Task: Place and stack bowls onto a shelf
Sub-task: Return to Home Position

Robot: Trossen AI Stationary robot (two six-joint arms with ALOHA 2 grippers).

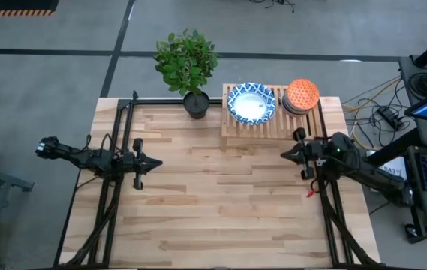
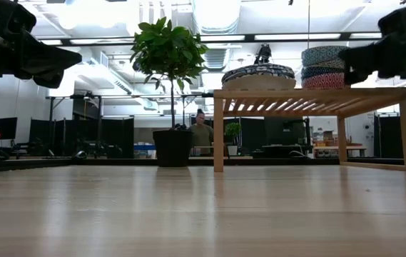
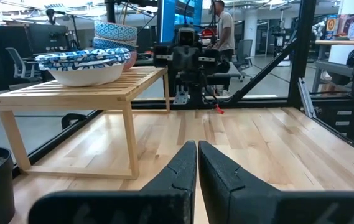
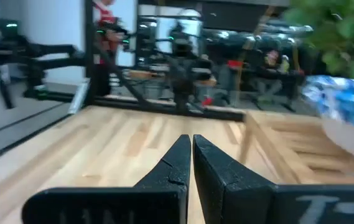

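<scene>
Over the table (image 1: 213,214), my left gripper (image 1: 157,162) and my right gripper (image 1: 284,155) both have the jaws pressed together, gripping nothing (the bowls (image 1: 251,105) rest on the shelf (image 1: 273,129)).

Shelf (image 1: 273,129), upper right of frame: bowl stack (image 1: 251,103) on left end, second stack (image 1: 302,95) on right end; plant (image 1: 187,64) just left.

High: straight down over table (image 1: 221,202). Low: tabletop level, facing shelf (image 2: 310,93). Wrists: low, facing each other.
</scene>
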